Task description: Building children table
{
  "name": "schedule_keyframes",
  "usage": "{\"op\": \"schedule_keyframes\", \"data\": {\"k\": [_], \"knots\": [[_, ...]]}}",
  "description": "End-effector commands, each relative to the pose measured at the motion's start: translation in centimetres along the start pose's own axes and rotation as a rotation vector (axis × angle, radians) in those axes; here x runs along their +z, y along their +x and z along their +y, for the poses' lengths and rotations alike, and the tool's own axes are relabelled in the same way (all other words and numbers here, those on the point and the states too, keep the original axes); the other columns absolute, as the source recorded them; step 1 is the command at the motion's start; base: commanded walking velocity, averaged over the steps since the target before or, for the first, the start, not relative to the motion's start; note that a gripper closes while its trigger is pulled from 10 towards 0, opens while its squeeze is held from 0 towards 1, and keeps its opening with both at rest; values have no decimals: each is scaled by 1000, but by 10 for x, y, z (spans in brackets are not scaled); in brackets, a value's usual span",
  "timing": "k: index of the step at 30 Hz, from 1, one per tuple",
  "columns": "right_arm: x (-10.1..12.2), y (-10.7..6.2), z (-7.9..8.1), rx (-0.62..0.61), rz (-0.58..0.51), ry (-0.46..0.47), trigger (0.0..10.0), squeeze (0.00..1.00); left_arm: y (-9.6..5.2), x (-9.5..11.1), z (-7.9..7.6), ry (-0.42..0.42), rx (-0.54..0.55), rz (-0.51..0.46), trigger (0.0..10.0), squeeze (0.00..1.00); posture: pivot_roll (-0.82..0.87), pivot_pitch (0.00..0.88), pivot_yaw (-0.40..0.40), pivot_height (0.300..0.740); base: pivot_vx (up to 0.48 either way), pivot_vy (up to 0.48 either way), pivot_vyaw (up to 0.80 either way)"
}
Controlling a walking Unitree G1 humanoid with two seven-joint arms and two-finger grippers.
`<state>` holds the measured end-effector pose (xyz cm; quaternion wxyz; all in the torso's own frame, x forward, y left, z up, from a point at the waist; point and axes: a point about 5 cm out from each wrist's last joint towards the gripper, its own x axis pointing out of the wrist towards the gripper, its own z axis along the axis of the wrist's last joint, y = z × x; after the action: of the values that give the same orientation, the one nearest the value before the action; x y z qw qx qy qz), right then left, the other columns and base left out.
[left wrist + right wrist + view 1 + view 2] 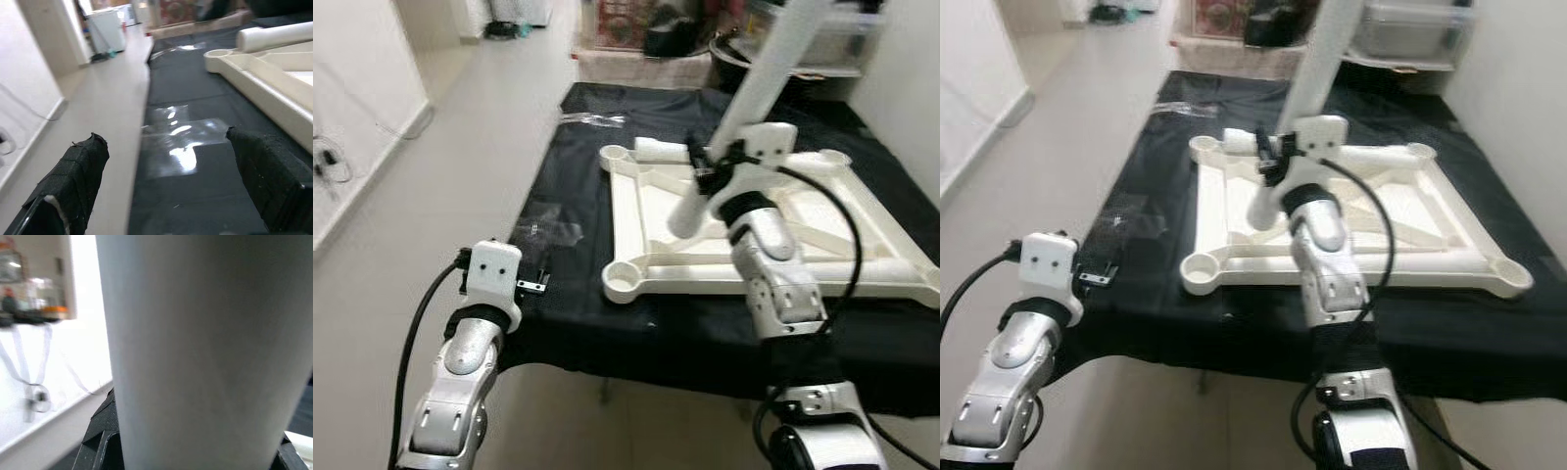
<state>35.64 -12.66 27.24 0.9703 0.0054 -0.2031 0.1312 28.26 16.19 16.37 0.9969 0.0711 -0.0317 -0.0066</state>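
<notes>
A black cloth is spread over a low surface, and its near edge hangs down toward the pale floor. A white wall with a skirting line runs along the robot's left, and a broad strip of floor lies open between that wall and the cloth's left edge. At the far end of the room, boxes and a clear storage bin are stacked close behind the cloth.

The white table top is laid upside down on the cloth, its ribbed underside facing up and a round socket seen at its near-left corner. Another socket sits at the far-left corner, with a long white table leg lying just beside it. The frame's right edge reaches close to the cloth's right side.

A long white table leg is held tilted over the frame by the right gripper, whose fingers are clamped around it; the leg's lower end hangs above the frame near its left rail. In the right wrist view the leg is seen very close.

The left gripper is held at the cloth's left edge, its 2 fingers spread wide apart with nothing between them. Crumpled clear plastic film lies on the cloth just ahead of it.
</notes>
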Motion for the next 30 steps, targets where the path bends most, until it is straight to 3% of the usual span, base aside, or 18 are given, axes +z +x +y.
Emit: {"op": "schedule_keyframes", "data": {"k": [1, 9, 10, 11, 15, 20, 22, 26, 28, 30], "knots": [[7, 1, -1, 0, -24, 0, 10000, 0, -3, -5, -1, 15, -6, 19, 10000, 0, 50, 117, -67, 740, 0, 0, 800], [5, 8, -13, -20, 18, 6, 10000, 0, -10, -6, -14, -36, -98, 26, 10000, 0, 53, 139, -73, 740, 0, 0, 100], [-2, 11, -19, 42, 76, 67, 10000, 0, -19, -8, -30, -83, -229, 27, 10000, 0, 52, 148, -69, 740, 0, 0, 0], [-2, 11, -19, 42, 76, 67, 10000, 0, -19, -8, -30, -83, -229, 27, 10000, 0, 52, 148, -69, 740, 0, 0, 0], [-4, 13, -24, 212, 124, 168, 10000, 0, -40, -8, -51, -182, -420, 44, 10000, 0, 63, 170, -71, 740, 0, 0, 0], [-3, 13, -29, 357, 159, 215, 10000, 0, -57, -9, -63, -215, -558, 63, 10000, 0, 69, 192, -68, 740, 0, 0, 0], [1, 13, -32, 511, 169, 266, 10000, 0, -72, -10, -72, -251, -654, 90, 10000, 0, 72, 210, -63, 740, 0, 0, 0], [5, 13, -32, 580, 167, 293, 10000, 0, -76, -10, -75, -254, -680, 97, 10000, 0, 79, 216, -63, 740, 0, 0, 0], [12, 13, -32, 727, 162, 329, 10000, 0, -79, -9, -74, -262, -685, 104, 10000, 0, 86, 232, -61, 740, 0, 0, 0], [12, 13, -33, 775, 167, 319, 10000, 0, -81, -8, -74, -266, -687, 106, 10000, 0, 87, 234, -61, 740, 0, 0, 0]]}}
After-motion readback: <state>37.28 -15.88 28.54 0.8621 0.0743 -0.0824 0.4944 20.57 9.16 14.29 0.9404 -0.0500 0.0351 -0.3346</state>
